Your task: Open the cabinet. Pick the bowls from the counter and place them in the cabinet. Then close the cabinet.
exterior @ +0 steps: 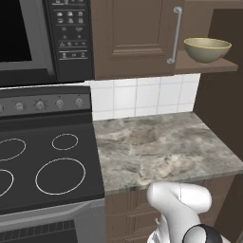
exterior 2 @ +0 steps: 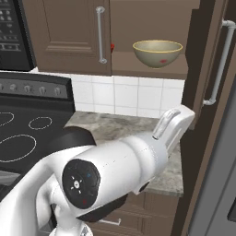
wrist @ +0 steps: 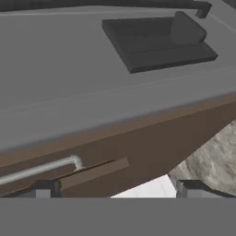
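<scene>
The cabinet [exterior: 135, 35] hangs above the counter [exterior: 161, 147]. Its left door is shut, with a silver bar handle [exterior 2: 100, 34]. Its right door [exterior 2: 200, 69] stands swung open. On the wooden shelf [exterior: 206, 66] sits the beige-tan bowl [exterior: 207, 50], upright, also clear in the right base view [exterior 2: 157, 52]. A sliver of red [exterior 2: 112, 46] peeks out beside the shut door's edge; the rest of it is hidden. In the hand view my gripper [wrist: 118, 189] is open and empty, facing a brown door panel [wrist: 138, 143] with a bar handle [wrist: 41, 168].
A black glass stovetop [exterior: 47, 166] with white rings lies left of the counter, with a microwave [exterior: 42, 38] above it. White tiles [exterior: 142, 97] back the counter. My white arm [exterior 2: 120, 166] reaches toward the open right door. A grey appliance front [exterior 2: 221, 184] stands at the far right.
</scene>
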Controlling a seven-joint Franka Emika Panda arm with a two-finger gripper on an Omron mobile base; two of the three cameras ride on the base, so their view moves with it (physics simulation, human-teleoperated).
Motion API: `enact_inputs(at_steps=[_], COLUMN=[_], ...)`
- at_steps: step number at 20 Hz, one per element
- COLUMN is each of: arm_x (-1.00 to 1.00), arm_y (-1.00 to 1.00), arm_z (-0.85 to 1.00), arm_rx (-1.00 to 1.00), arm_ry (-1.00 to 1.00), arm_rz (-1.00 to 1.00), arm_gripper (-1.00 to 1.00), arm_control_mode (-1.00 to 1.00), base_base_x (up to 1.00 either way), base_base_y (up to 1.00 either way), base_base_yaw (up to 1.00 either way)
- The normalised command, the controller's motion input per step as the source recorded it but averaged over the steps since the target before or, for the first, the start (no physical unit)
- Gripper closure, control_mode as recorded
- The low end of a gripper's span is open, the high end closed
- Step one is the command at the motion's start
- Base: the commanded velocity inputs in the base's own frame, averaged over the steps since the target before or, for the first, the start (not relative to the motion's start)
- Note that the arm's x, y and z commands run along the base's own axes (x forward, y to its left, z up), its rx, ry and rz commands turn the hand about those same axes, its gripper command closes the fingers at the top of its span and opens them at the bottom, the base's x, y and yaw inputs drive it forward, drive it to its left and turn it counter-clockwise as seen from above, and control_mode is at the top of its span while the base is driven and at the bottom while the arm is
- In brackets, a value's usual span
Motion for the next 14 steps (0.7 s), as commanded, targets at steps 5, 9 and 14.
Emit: enact_inputs(at_steps=[5, 9, 14], arm_x=[0.0, 0.0, 0.14], arm_y=[-0.34, -0.16, -0.04], arm_z=[0.07, 0.1, 0.05], arm_rx=[0.0, -0.02, -0.07], arm_ry=[-0.02, -0.02, -0.08], arm_rz=[-0.07, -0.1, -0.09], arm_gripper=[-1.0, -1.0, -1.0], arm_control_mode=[-1.0, -1.0, -1.0], base_base_x=[0.0, 0.0, 0.0], base_base_y=[0.0, 0.0, 0.0], base_base_yaw=[0.0, 0.0, 0.0])
